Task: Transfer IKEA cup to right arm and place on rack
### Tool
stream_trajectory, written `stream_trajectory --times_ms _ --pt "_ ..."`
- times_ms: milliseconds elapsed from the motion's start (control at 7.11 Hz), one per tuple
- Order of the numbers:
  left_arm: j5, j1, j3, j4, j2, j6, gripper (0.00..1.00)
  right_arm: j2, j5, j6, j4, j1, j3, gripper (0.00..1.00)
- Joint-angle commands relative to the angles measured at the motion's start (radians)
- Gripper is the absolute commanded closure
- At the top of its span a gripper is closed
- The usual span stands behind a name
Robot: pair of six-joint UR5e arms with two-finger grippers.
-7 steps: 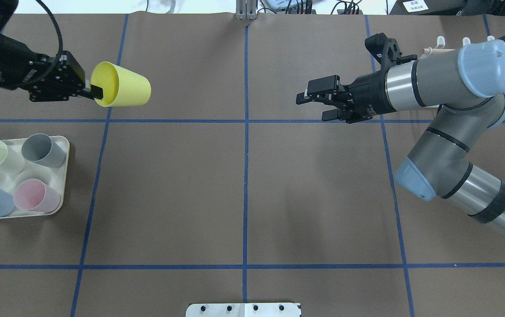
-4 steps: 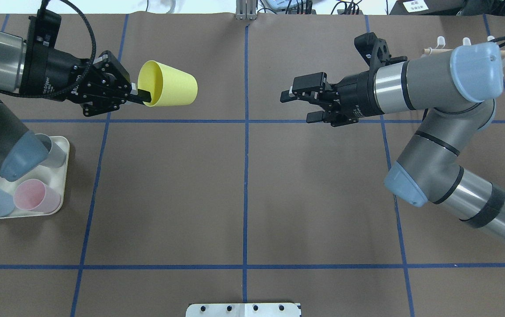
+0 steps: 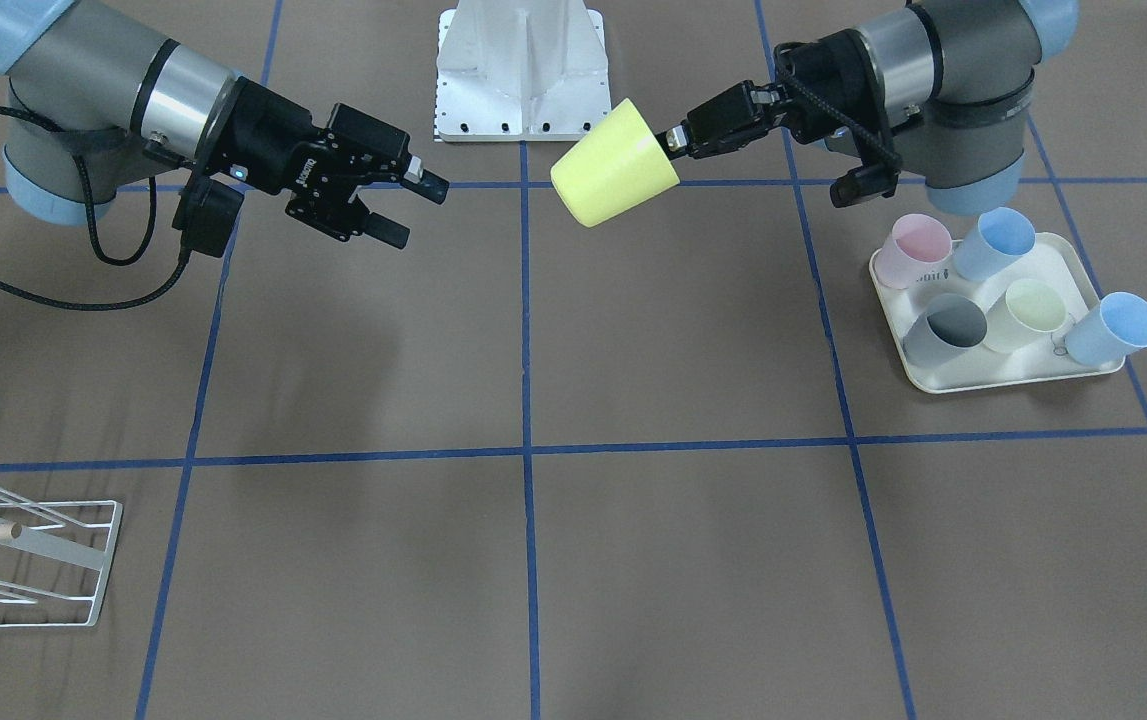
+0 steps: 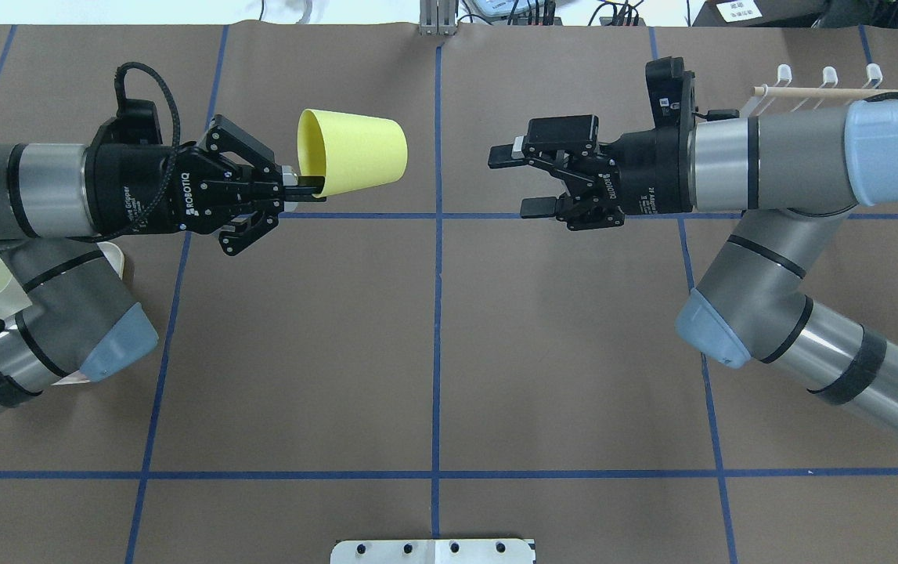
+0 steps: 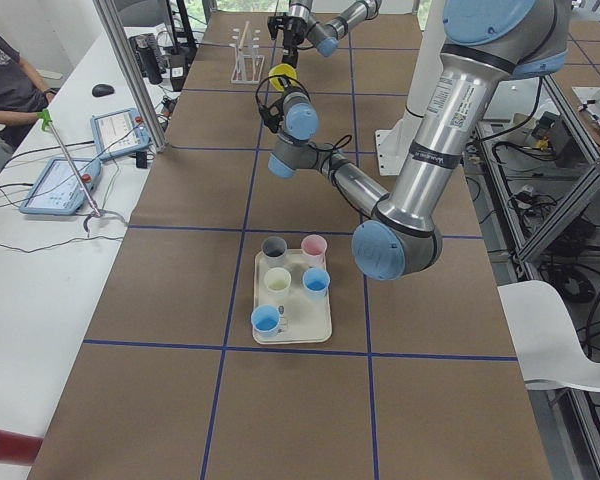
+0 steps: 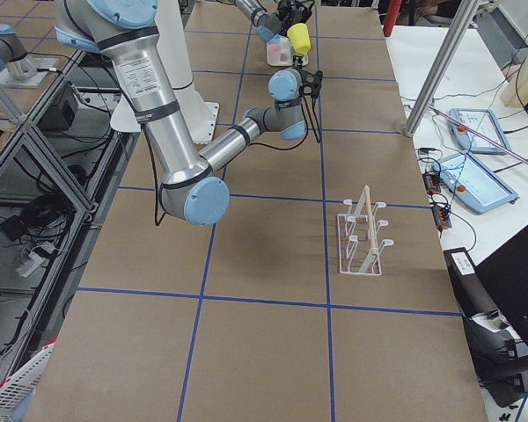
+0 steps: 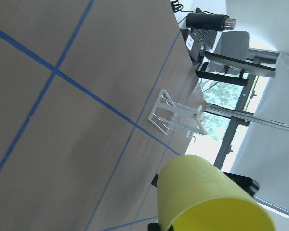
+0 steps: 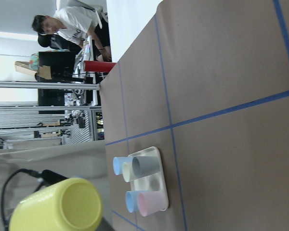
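Handling is judged light but slippery: the stiff yellow cup (image 4: 355, 153) is pinched by its rim in the left gripper (image 4: 309, 186), sideways above the tabletop (image 4: 433, 352), and its bare tapered wall is offered to the widely spread right gripper (image 4: 515, 182).

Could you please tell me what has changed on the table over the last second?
The left gripper carried the yellow cup toward the table's middle, and the right gripper advanced to meet it, so the gap between them shrank. Nothing was taken or let go. Unchanged: the left gripper stays shut on the cup's rim, the right gripper stays open and clear of the cup, and the rack has not moved.
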Motion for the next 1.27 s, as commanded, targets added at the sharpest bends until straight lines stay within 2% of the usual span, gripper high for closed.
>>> stream_trajectory --times_ms 0,141,422,703,1125 --pt "0.161 0.090 0.104 -0.245 -0.028 -0.034 1.00 0.010 -0.059 0.107 0.137 -0.024 0.000 0.01" --pt "0.196 0.106 0.149 -0.328 -0.027 -0.035 1.00 0.018 -0.105 0.136 0.171 -0.053 0.000 0.01" --pt "0.196 0.124 0.198 -0.385 -0.057 -0.038 1.00 0.047 -0.141 0.159 0.199 -0.082 0.000 0.01" --pt "0.229 0.136 0.189 -0.393 -0.091 -0.156 1.00 0.055 -0.147 0.159 0.198 -0.102 -0.001 0.01" --pt "0.234 0.178 0.187 -0.393 -0.113 -0.155 1.00 0.056 -0.147 0.159 0.198 -0.110 -0.001 0.01"
